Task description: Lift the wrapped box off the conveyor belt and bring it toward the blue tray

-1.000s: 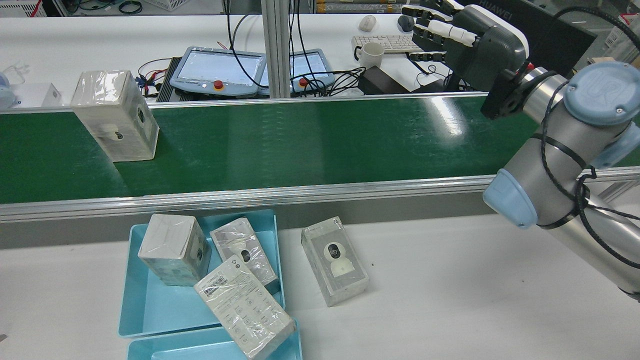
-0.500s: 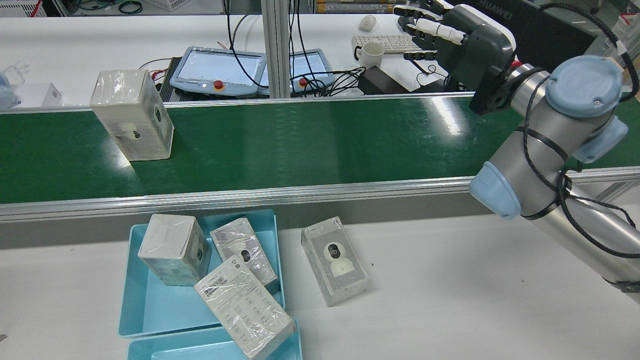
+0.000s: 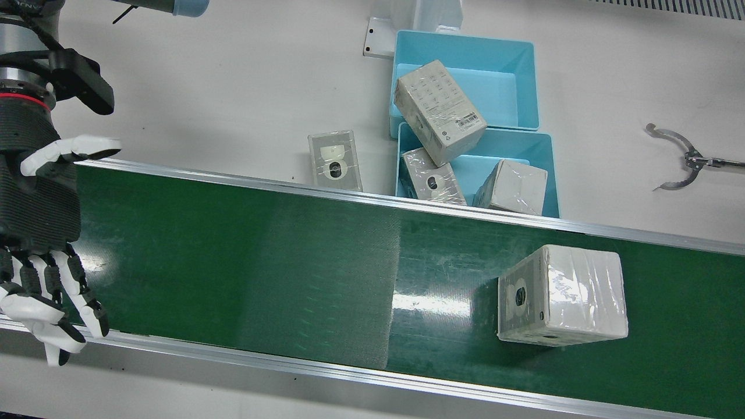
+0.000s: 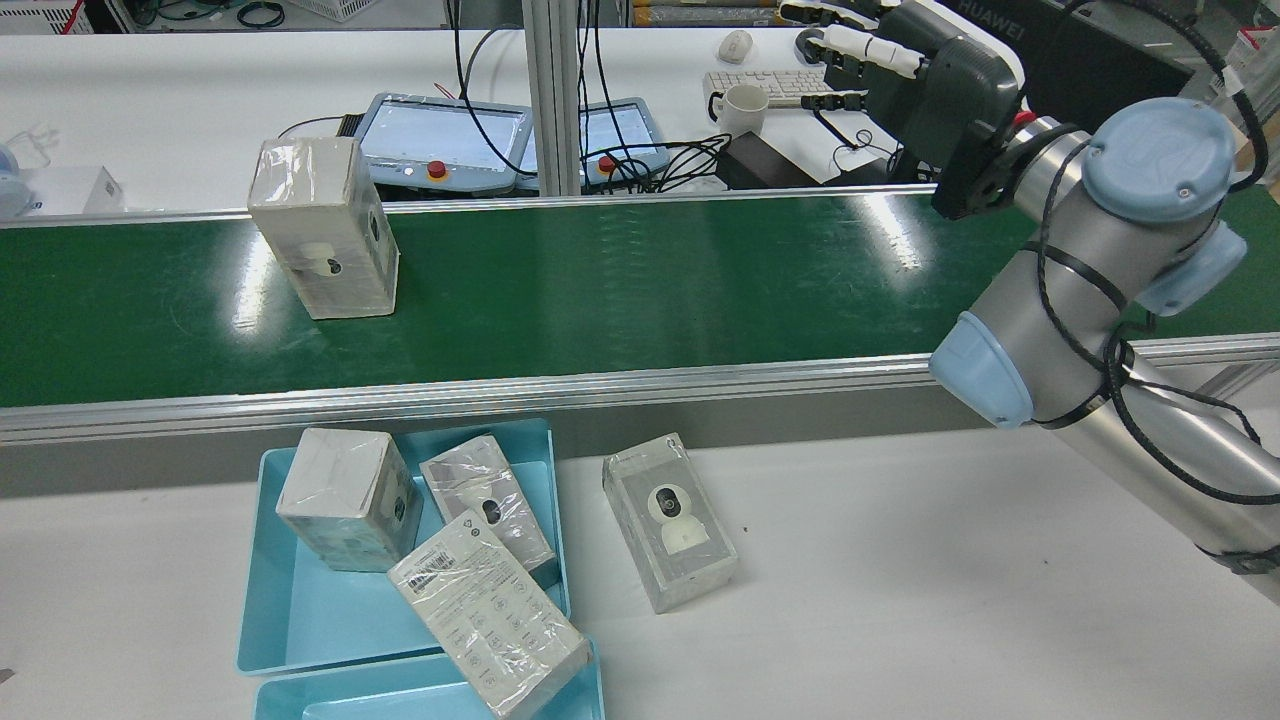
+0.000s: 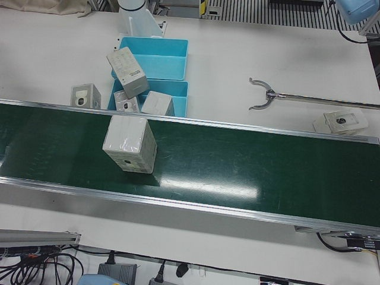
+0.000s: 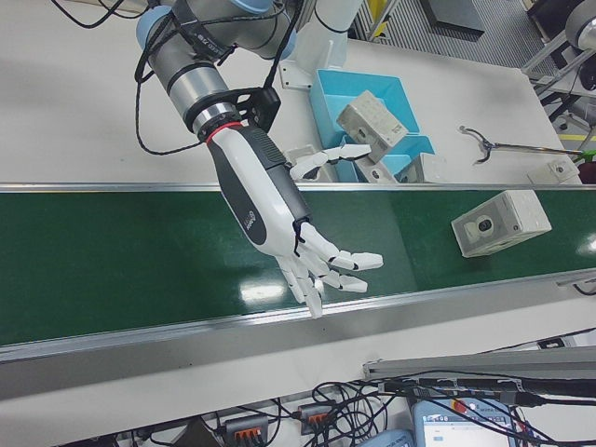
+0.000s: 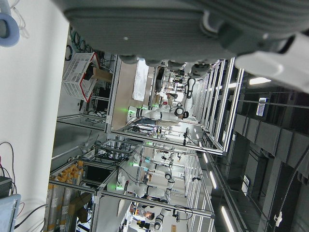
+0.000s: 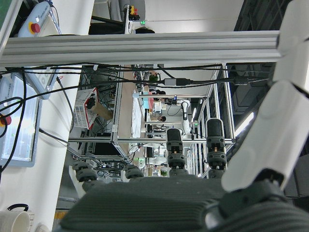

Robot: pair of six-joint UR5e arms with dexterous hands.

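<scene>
— Fingers [image 6: 328, 250] of the right hand [image 6: 279, 219] are spread wide and hold nothing; they hang above the green conveyor belt [image 3: 262, 256] at its far end, well apart from the wrapped box [image 3: 562, 295]. What of the left hand?

— Only its own camera shows a blurred grey underside, but its fingers are wide open.

— And the box itself?

— It stands upright on the belt, alone, near the end opposite the right hand. It is pale cream, wrapped in clear crinkled film that catches the light. In the rear view, one tall side carries a picture of a small round camera with a dark lens; the top is plain.

— Where is the blue tray [image 4: 300, 610]?

— On the white tabletop [image 4: 900, 600] just beside the belt's near rail, roughly level with the box. Two blue trays sit edge to edge. Three similar wrapped boxes rest there, one lying tilted across the shared rims. Another lies flat on the tabletop just beside the trays, camera picture facing up.
</scene>
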